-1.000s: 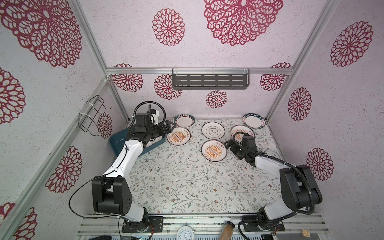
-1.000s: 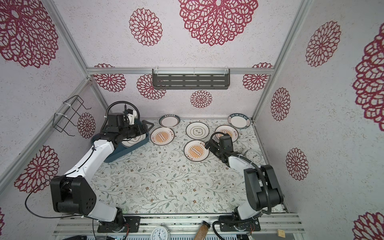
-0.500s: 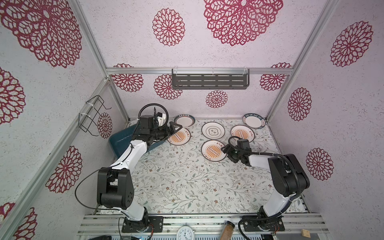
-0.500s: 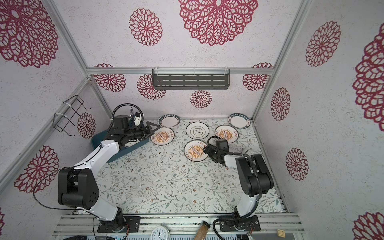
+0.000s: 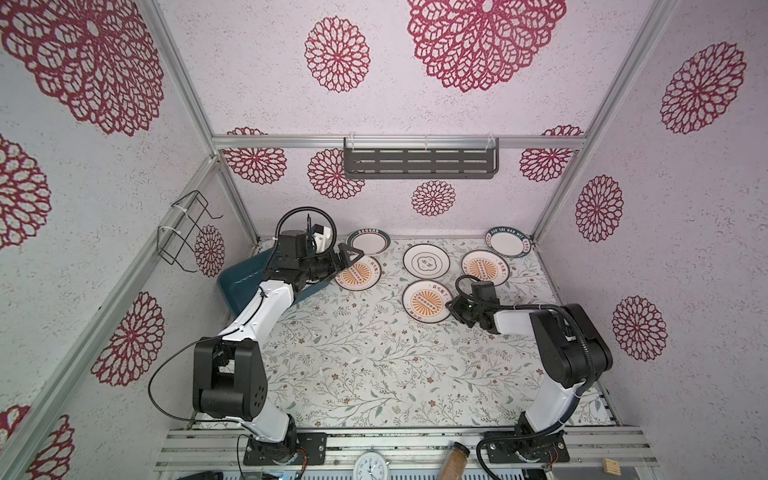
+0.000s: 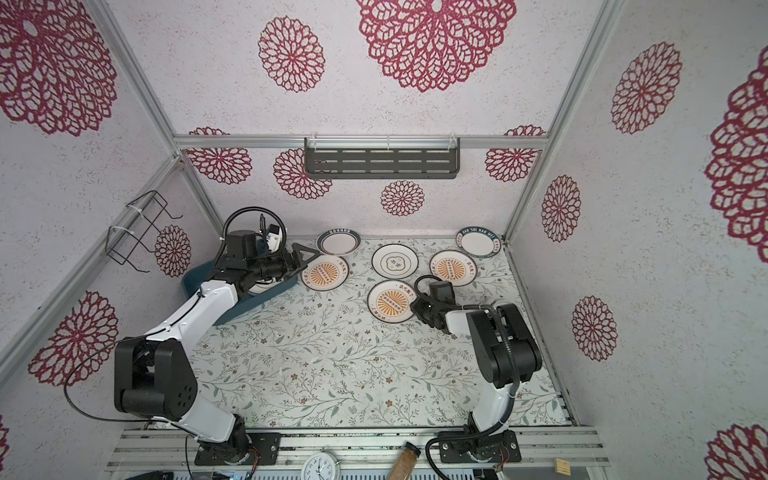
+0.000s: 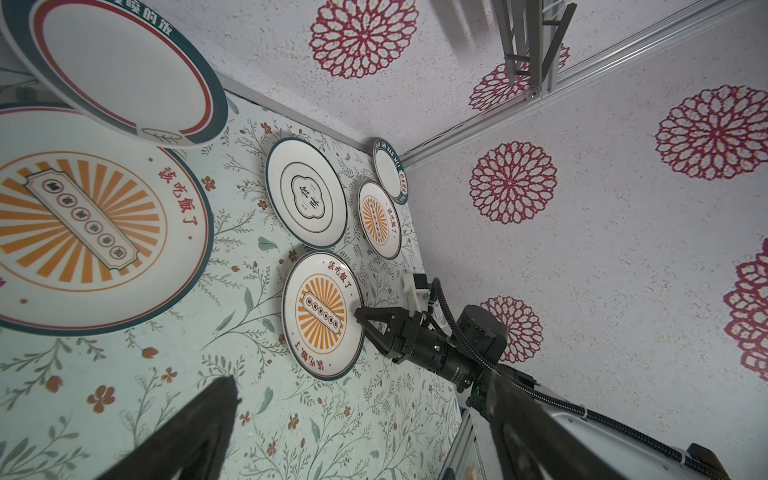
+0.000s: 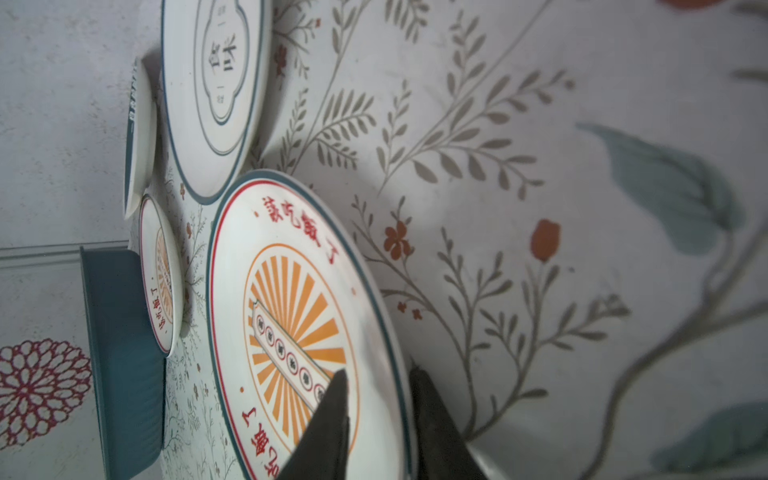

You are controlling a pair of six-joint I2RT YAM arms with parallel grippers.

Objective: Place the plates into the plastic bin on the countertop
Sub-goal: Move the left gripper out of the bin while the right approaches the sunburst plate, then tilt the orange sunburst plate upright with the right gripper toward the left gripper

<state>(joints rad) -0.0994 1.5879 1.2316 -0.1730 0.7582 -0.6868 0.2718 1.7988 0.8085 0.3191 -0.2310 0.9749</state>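
Two top views: six plates (image 5: pixel 426 260) show flat on countertop (image 5: pixel 374 365); plastic bin (image 5: pixel 243 279) far left, partly under left arm.
Top views, left side: left gripper (image 5: pixel 353 259) wide open, empty, over bin-side sunburst plate (image 5: pixel 360 275); probably lining up the plate closest to bin.
Left wrist view: right gripper (image 7: pixel 360 322) reaches in low and sideways, jaws straddling edge of near sunburst plate (image 7: pixel 322 313).
Right wrist view: jaws narrow, pinching that rim, one finger (image 8: pixel 332 415) on top, other outside it; flat plate gives only the rim to grab. Bin well apart, past other plates.

White links (image 5: pixel 266 307), black joints (image 5: pixel 228 382), black corrugated cables (image 5: pixel 305 208).
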